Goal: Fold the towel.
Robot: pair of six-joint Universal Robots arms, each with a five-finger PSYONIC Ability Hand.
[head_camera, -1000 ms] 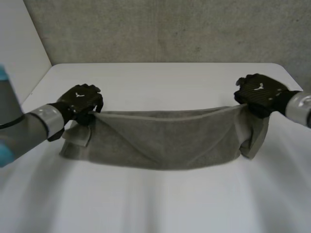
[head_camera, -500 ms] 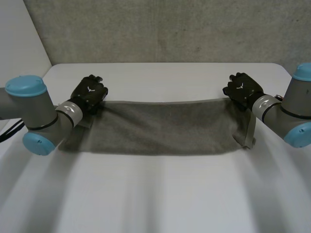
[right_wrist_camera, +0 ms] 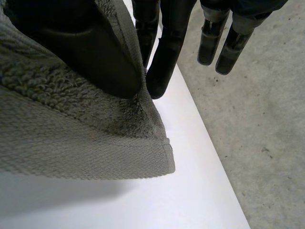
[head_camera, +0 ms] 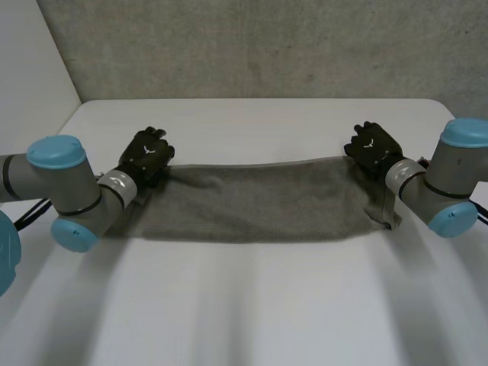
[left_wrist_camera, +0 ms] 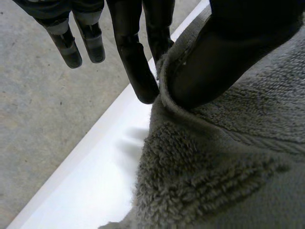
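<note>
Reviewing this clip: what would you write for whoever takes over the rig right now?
The left hand is shut on the towel, thumb pinching its far edge at the left end. The right hand pinches the far corner at the right end. The towel lies stretched in a long band on the table, apparently already doubled lengthwise. Left: release, then probably fold end to end.

Your left hand (head_camera: 147, 156) and right hand (head_camera: 374, 147) are both black, each with a small white mark behind the fingers. Behind that comes a silver-grey wrist cuff. The left arm (head_camera: 72, 192) and right arm (head_camera: 454, 169) are rounded grey joints with light-blue caps (head_camera: 55, 149). The fingers (left_wrist_camera: 131, 62) are smooth black rods, two of them grey-banded.
</note>
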